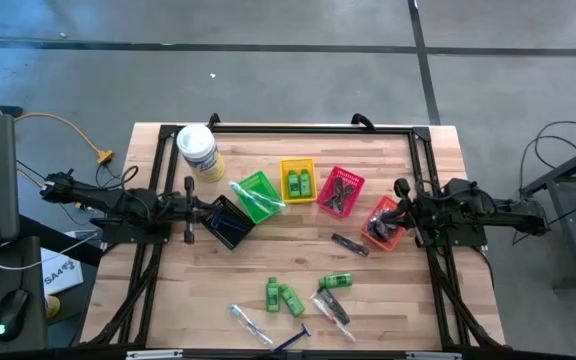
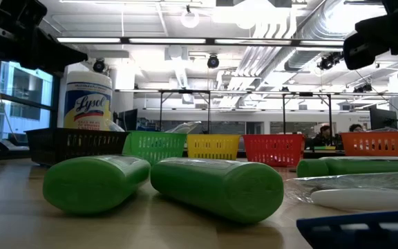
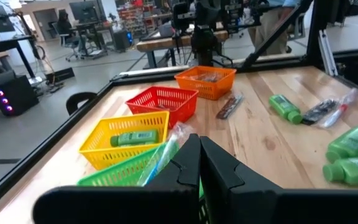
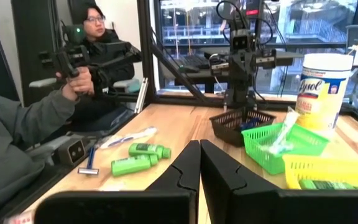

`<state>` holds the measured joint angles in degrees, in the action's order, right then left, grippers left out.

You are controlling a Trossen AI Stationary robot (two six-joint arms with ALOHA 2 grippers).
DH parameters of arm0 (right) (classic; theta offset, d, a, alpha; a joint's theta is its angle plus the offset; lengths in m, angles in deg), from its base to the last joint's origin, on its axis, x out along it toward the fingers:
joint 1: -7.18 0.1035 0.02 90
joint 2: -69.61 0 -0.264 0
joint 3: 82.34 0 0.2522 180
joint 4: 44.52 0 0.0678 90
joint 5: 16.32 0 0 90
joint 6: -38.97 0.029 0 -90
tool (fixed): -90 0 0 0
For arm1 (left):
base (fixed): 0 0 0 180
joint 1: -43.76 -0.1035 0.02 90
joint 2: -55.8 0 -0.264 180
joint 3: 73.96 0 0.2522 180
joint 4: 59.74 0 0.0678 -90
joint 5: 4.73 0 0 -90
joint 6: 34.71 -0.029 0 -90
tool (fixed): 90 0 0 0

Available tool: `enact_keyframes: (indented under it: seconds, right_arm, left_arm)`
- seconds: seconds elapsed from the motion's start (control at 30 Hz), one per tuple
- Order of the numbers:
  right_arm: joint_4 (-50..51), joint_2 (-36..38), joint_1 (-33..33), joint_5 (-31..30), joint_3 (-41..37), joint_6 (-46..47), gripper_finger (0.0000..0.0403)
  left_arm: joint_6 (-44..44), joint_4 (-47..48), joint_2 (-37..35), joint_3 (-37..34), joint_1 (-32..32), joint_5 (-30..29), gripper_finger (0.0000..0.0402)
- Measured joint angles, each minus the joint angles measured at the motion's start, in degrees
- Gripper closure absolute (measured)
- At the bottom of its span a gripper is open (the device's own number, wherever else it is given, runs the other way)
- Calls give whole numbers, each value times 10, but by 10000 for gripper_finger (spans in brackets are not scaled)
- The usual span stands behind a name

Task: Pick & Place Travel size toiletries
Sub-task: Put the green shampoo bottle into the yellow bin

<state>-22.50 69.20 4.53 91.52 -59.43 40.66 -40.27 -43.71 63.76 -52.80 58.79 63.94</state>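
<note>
Loose toiletries lie on the near half of the table: three green mini bottles (image 1: 273,293) (image 1: 290,298) (image 1: 335,282), wrapped toothbrushes (image 1: 248,322) (image 1: 333,308), a blue razor (image 1: 293,340) and a dark bundle (image 1: 348,244). Across the middle runs a row of small baskets. The yellow basket (image 1: 298,180) holds green bottles, the green basket (image 1: 258,195) holds wrapped toothbrushes, and the red basket (image 1: 340,190) holds black combs. My left gripper (image 3: 199,142) is shut, level, above the black basket (image 1: 230,222). My right gripper (image 4: 199,148) is shut, level, above the orange basket (image 1: 383,224).
A white Lysol tub (image 1: 198,152) stands at the far left, behind the baskets. A black frame (image 1: 308,128) runs along the table's far and side edges. A person (image 4: 17,124) sits beyond the near edge, holding hand controllers.
</note>
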Motion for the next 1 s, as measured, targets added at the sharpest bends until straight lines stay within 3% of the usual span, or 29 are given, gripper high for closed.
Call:
enact_keyframes:
  seconds: [1.0]
  right_arm:
    - [6,0,0,1,0,0,399]
  left_arm:
    - [2,22,0,0,0,0,402]
